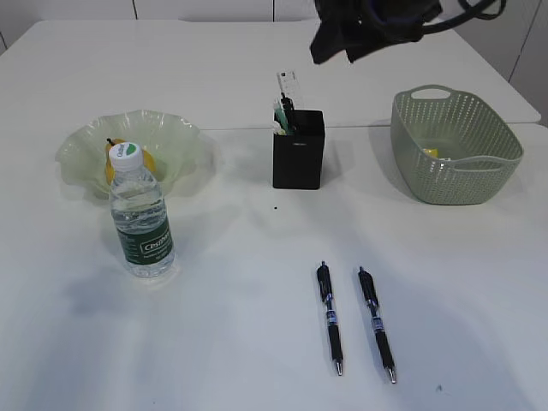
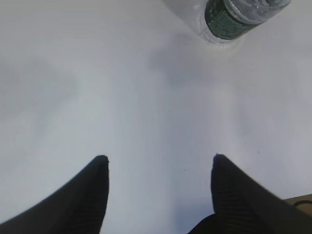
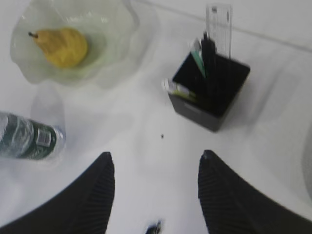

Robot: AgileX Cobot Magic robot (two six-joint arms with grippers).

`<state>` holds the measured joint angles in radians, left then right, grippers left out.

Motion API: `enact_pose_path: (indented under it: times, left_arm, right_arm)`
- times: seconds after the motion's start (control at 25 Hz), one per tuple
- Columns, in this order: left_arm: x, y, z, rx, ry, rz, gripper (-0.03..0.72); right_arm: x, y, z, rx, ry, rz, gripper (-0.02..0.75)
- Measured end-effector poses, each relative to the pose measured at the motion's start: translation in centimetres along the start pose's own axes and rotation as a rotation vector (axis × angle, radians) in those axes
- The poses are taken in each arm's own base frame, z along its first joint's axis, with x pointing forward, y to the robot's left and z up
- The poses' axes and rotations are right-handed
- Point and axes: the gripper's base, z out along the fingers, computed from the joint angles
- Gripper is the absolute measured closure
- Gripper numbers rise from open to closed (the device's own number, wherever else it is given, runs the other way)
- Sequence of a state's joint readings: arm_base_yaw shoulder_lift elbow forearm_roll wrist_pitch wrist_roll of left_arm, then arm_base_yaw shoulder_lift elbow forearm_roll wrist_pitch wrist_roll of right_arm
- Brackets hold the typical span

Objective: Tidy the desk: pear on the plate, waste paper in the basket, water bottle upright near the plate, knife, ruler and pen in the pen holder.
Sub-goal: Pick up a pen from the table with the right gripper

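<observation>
— What's left on the desk? The pear [image 3: 61, 46] sits on the plate [image 1: 175, 141] toward the far left corner, and the water bottle [image 1: 141, 214] stands upright just in front of it.

— Two pens [image 1: 330, 315] lie side by side near the front edge, right of the middle. The pen holder [image 1: 298, 150] stands mid-table toward the far edge, with a ruler [image 3: 219, 22] already poking out. Something yellowish lies in the basket [image 1: 454, 150] at the far right; too small to name.

— And the grippers?

— Both are spread wide and empty. The right gripper [image 3: 153, 195] hovers between holder and pens; the left gripper [image 2: 158, 187] hangs over bare table near the bottle.

— Risks?

— The pens lie close together, so a wide pinch could nudge the neighbour or roll it toward the front edge. The holder is crowded, so a tilted pen might catch the ruler and topple out.
</observation>
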<state>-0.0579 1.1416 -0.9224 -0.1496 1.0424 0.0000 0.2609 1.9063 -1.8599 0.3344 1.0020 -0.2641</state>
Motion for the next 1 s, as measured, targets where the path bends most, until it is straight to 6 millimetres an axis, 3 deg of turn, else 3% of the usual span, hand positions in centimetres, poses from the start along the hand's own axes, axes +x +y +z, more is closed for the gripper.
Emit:
enact_pose_path:
  times: [0.24, 0.36, 0.56, 0.8, 1.0]
  left_arm:
    - [0.1, 0.0, 0.0, 0.000, 0.008, 0.000, 0.222]
    - [0.1, 0.0, 0.0, 0.000, 0.010, 0.000, 0.222]
    - [0.1, 0.0, 0.0, 0.000, 0.012, 0.000, 0.222]
    - [0.1, 0.0, 0.0, 0.002, 0.015, -0.001, 0.222]
    - [0.1, 0.0, 0.0, 0.002, 0.015, -0.001, 0.223]
  right_arm:
    - [1.7, -0.1, -1.8, 0.089, 0.184, 0.104, 0.329]
    - [2.6, 0.1, -1.6, 0.170, 0.240, 0.103, 0.329]
    - [6.2, 1.4, 1.5, 0.171, 0.402, 0.128, 0.329]
    - [11.5, 1.1, 4.9, 0.198, 0.549, 0.241, 0.329]
    - [13.7, 0.8, 6.2, 0.217, 0.570, 0.302, 0.329]
